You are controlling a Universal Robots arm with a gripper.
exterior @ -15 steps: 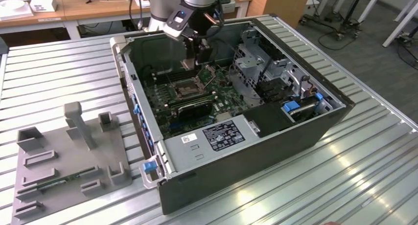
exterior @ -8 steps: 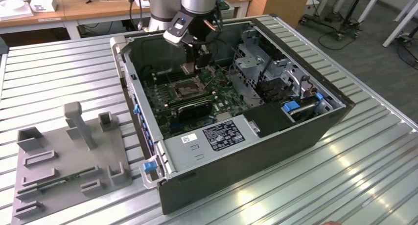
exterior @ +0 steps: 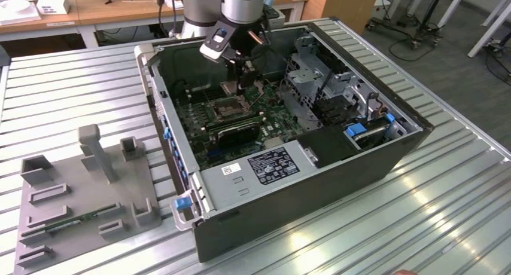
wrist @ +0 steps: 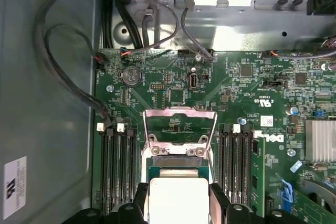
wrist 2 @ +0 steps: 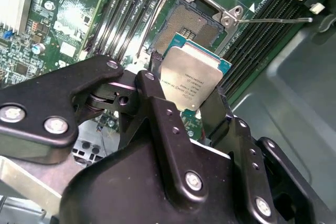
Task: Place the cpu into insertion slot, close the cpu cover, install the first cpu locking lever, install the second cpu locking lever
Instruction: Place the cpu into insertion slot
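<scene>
- The cpu (wrist: pixel 177 199) sits between the gripper (wrist: pixel 178 203) fingertips. In the first wrist view its lower part is cut off by the picture's edge, so only the pale metal top and a strip of its green border can be seen.
- In the second wrist view the cpu (wrist 2: pixel 191 80) appears tilted. One corner and one edge are hidden behind the black fingers (wrist 2: pixel 157 95) of the gripper (wrist 2: pixel 186 90).
- The fingers are closed in on two opposite edges of the cpu and grip it, with the gap between them as wide as the chip.
- The insertion slot (wrist 2: pixel 197 22) lies just beyond the fingertips. The cpu covers its nearer part, and whether the chip touches the slot cannot be told.
- The cpu cover (wrist: pixel 180 113) stands raised at the far side of the slot, past the fingertips, and the green board shows through its cut-out.
- A thin metal lever (wrist 2: pixel 273 20) reaches out sideways from the slot's corner; its far end blurs into the grey case wall.
- Dark memory slots (wrist: pixel 116 166) flank the gripper on both sides, running alongside the fingers.
- In the exterior view the arm (exterior: pixel 239 6) enters from above, cut off at the upper edge. It points the gripper (exterior: pixel 241 89) steeply down into the open computer case (exterior: pixel 319 185), right above the insertion slot (exterior: pixel 226 110).
- The case lies on its side on a ribbed metal table (exterior: pixel 80 89).
</scene>
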